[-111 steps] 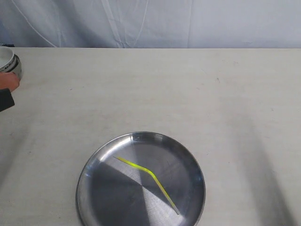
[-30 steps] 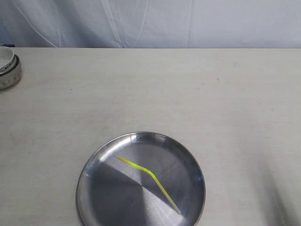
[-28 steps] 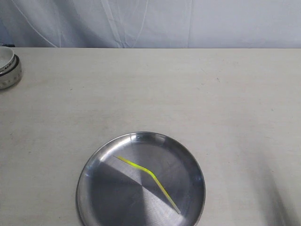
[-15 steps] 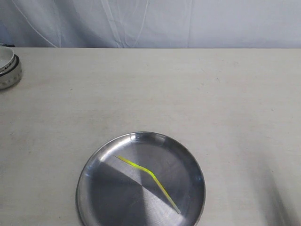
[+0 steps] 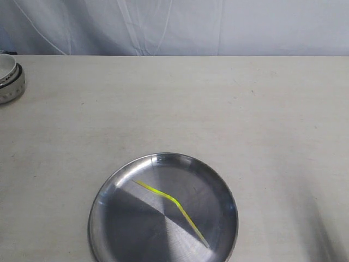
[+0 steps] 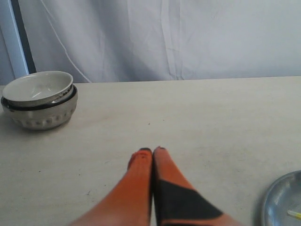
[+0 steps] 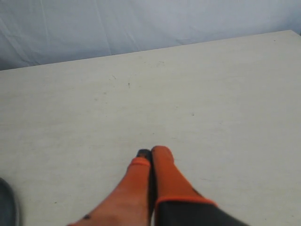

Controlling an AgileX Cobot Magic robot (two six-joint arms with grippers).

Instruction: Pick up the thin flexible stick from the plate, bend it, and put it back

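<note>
Locate stick [image 5: 172, 203] lying inside plate [image 5: 210, 183], kinked near its middle, one end toward the rim, touching nothing but the metal. Treat pick-up, bend and return as apparently done, judging by the kink and the resting place; expect little left beyond parking the arms. Read left gripper [image 6: 152, 151] as pressed together and empty, well above the table [image 5: 218, 109], beside the plate. Read right gripper [image 7: 150, 153] likewise: tips together, pinching nothing. Note bowl [image 5: 10, 76] at the table's far left, well apart from the plate. Find no obstruction near the stick.
</note>
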